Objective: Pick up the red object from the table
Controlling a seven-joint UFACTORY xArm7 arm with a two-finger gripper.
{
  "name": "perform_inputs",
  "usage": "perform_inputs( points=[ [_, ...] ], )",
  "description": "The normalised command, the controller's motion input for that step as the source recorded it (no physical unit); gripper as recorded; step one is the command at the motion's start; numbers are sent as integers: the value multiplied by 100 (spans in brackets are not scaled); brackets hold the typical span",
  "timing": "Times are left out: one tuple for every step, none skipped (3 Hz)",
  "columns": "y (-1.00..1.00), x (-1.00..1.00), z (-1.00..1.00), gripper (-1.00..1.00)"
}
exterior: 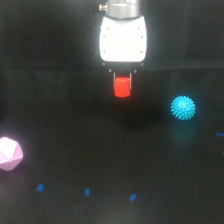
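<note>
Red object (122,87) held between closed jaws of gripper (122,75), above table (100,150) (pink polyhedron (10,153) & cyan ball (183,107) apart).

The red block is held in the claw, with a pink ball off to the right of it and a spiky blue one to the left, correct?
Sides are swapped. In the exterior view, the gripper holds the red block, but the pink ball lies to the left and the spiky blue ball to the right.

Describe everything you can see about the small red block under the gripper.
The small bright red-orange block looks smooth, plastic-like and blocky, its facets blurred. It sits upright between the fingers of the white gripper, which appear shut on its upper part. It seems raised off the flat black table, with a faint dark shadow below. Nothing else touches it; the spiky cyan ball and pink polyhedron lie well apart.
</note>
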Motion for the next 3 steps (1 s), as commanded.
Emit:
perform_inputs(
  points=[
    [-27,40,-66,-79],
    [-11,0,-9,-100],
    [-52,21,96,-91]
  ],
)
